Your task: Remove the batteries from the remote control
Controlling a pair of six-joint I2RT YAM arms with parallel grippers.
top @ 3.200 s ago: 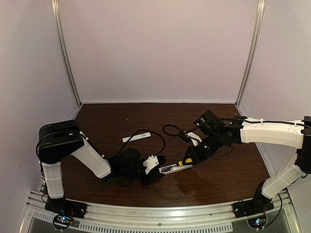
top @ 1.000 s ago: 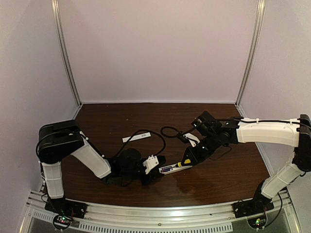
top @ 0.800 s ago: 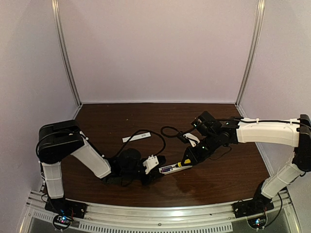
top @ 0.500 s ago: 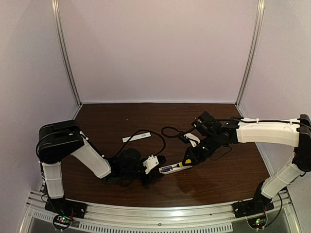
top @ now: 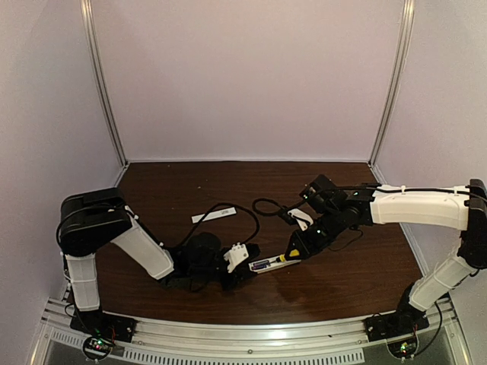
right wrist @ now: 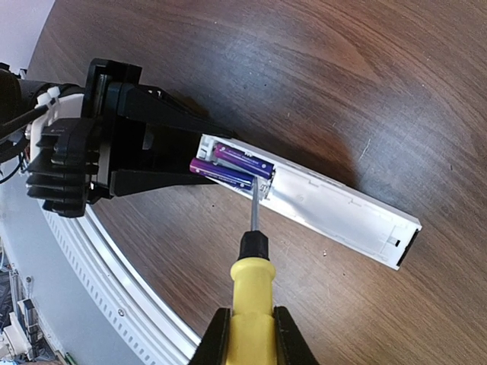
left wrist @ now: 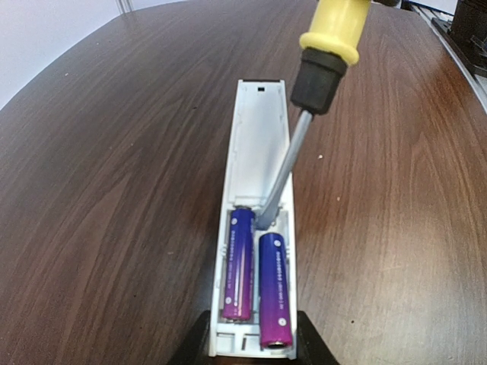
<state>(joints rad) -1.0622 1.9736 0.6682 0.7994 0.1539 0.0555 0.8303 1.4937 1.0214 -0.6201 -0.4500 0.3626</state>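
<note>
The dark wood-grain table (top: 335, 281) bears the white remote control (right wrist: 327, 204) (battery bay open) and, well apart, a thin white cover strip (top: 214, 217).

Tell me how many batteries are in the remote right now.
2. The first battery and the second battery lie side by side in the remote control's open compartment; none seems hidden.

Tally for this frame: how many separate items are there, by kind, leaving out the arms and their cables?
purple batteries: 2
white remote control: 1
yellow-handled screwdriver: 1
white cover strip: 1
Total: 5
</note>
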